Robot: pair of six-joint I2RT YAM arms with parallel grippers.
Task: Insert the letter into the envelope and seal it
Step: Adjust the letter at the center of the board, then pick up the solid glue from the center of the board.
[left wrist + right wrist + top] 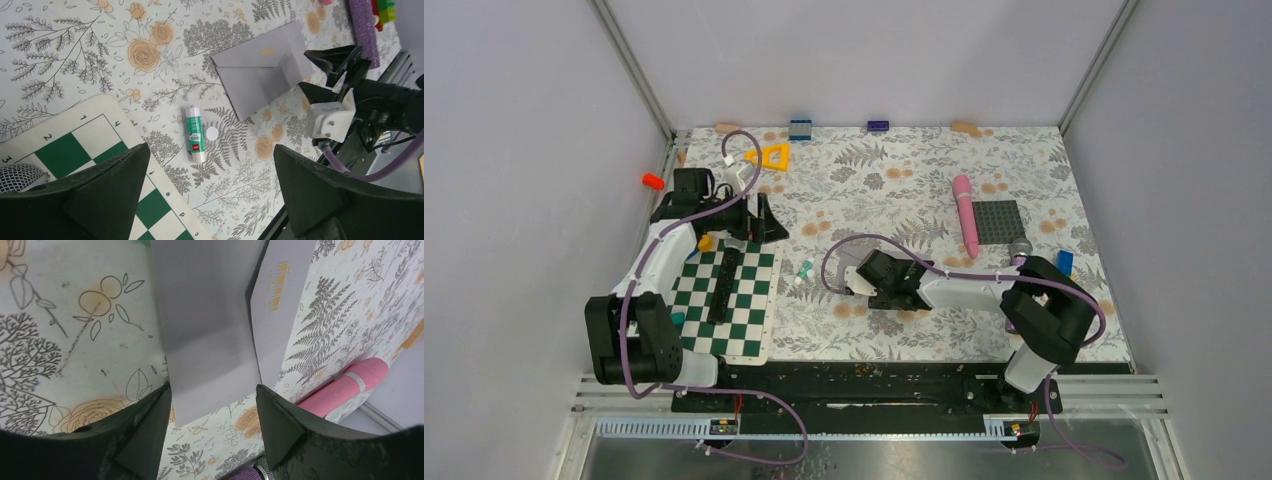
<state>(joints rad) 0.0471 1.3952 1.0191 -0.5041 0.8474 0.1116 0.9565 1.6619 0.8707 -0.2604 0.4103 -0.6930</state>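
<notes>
My left tool [211, 150] stands wide. My right tool [212, 388] is half wide, one finger at each side of the one grey envelope [210, 315] on the tabletop [75, 50]; if it grips, I cannot tell. One glue stick [196, 132] lies near.

Patterned table [894, 170], centre to far edge, gives open passage. Obstacles: a glue stick [805, 270] lies in the narrow lane between chessboard [744, 320] and envelope [260, 70]. At right, a pink cylinder [965, 215] sits just beside a studded plate [999, 222]. A yellow triangle [774, 156] lies far left.
</notes>
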